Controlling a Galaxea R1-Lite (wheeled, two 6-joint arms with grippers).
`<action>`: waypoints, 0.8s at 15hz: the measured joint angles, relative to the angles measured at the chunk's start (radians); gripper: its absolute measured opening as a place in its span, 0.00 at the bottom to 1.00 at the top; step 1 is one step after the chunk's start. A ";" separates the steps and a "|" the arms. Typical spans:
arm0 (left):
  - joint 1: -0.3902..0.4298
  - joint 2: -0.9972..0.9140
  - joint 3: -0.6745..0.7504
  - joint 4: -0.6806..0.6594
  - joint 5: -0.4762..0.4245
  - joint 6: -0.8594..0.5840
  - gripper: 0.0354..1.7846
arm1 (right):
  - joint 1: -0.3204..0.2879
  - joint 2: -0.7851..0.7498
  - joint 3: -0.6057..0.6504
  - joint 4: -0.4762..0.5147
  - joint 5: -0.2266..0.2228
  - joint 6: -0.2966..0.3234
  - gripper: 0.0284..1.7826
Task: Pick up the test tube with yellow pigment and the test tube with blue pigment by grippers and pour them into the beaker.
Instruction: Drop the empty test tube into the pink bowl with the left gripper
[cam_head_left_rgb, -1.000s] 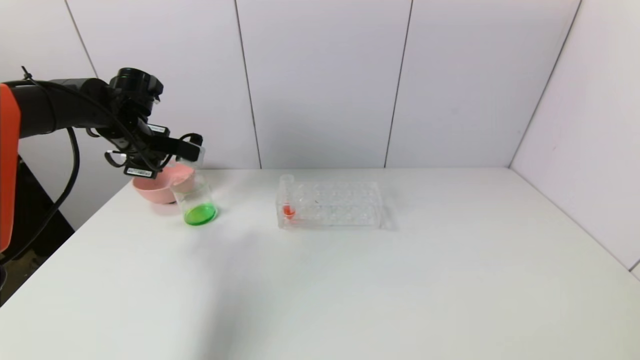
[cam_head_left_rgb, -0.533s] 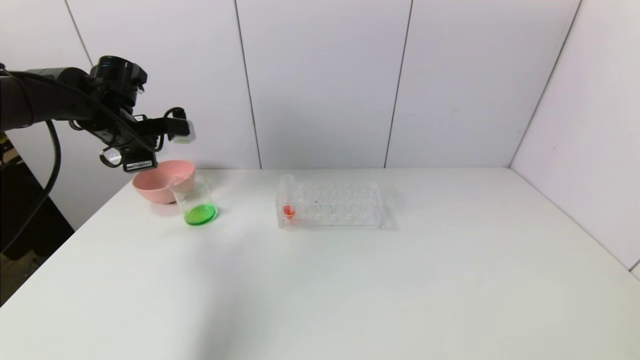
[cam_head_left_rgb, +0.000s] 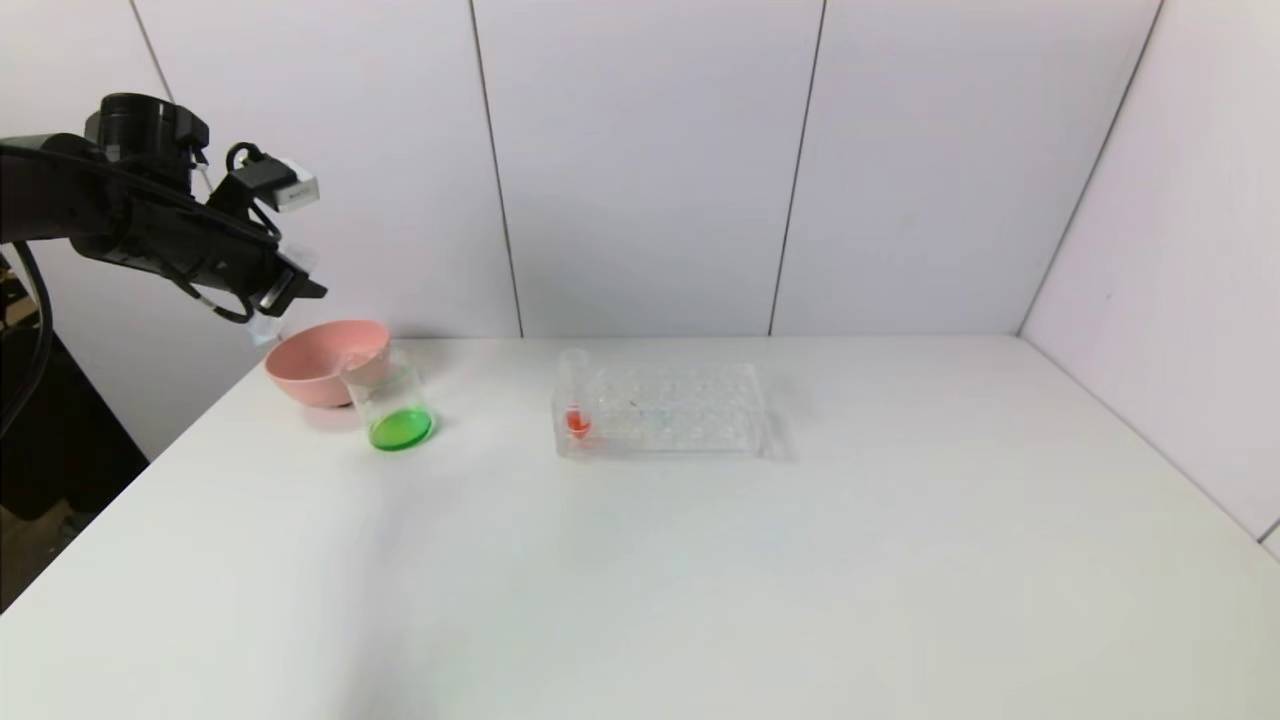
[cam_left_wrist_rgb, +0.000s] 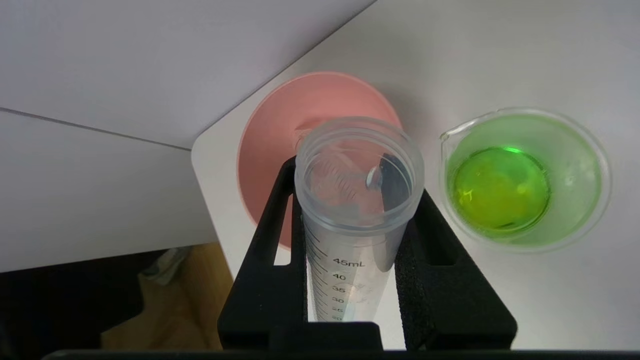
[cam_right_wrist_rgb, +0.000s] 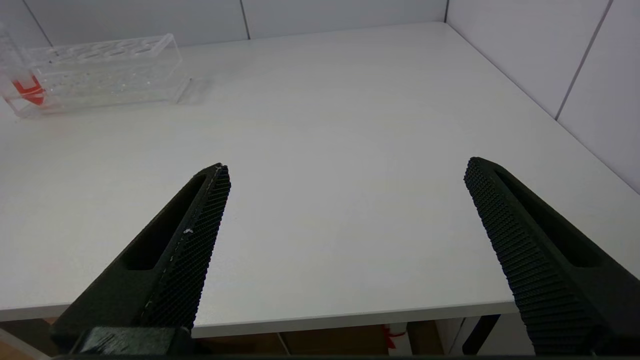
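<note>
1. tube (cam_left_wrist_rgb: 357, 200), empty, clamped in left gripper (cam_left_wrist_rgb: 357, 240) fingers, now lifted back above bowl (cam_head_left_rgb: 325, 360), off beaker (cam_head_left_rgb: 392, 405).
2. beaker holds green liquid.
3. right gripper (cam_right_wrist_rgb: 345, 235) fingers apart.

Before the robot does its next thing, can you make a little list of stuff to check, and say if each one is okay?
1. Left gripper shut on the test tube: ok.
2. Tube poured out: ok, it looks empty.
3. Beaker upright, green liquid inside: ok.
4. Tube mouth above the pink bowl, beside the beaker: ok.
5. Red-orange tube standing in the rack: ok.
6. Right gripper open, holding nothing: ok.
</note>
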 joint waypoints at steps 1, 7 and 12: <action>0.004 0.001 0.007 -0.036 -0.006 -0.076 0.27 | 0.000 0.000 0.000 0.000 0.000 0.000 0.96; 0.006 0.058 0.023 -0.294 0.001 -0.373 0.27 | 0.000 0.000 0.000 0.000 0.000 0.000 0.96; 0.008 0.109 0.025 -0.347 0.093 -0.436 0.27 | 0.000 0.000 0.000 0.000 0.000 0.000 0.96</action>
